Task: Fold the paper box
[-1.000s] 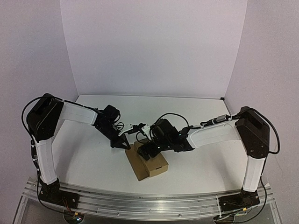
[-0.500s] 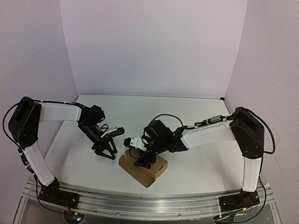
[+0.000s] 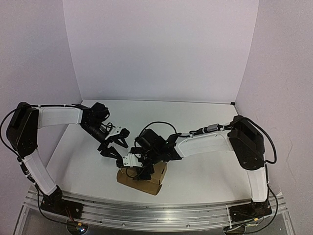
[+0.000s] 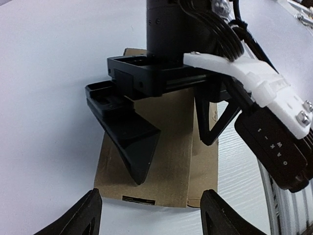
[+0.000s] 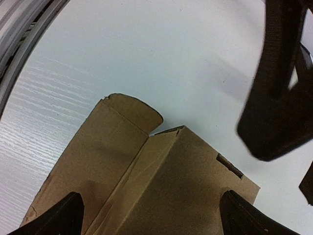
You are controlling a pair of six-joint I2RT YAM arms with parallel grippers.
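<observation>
The paper box is brown cardboard and lies on the white table near the front edge. My right gripper stands open right over it, fingertips down on its top panel. From the right wrist, a rounded flap stands up at the end of the lid beside that panel. The left wrist view shows the box with a slot at its near end and the right gripper's fingers on it. My left gripper is open and empty, just left of and behind the box, apart from it.
The aluminium rail runs along the table's near edge, close to the box. White backdrop walls stand behind and on both sides. The right arm's cables and white camera mount hang between the two grippers.
The left gripper went from shut to open, drew away leftward, then moved up and back. The right gripper slid and turned the box leftward and nearer the front edge.
</observation>
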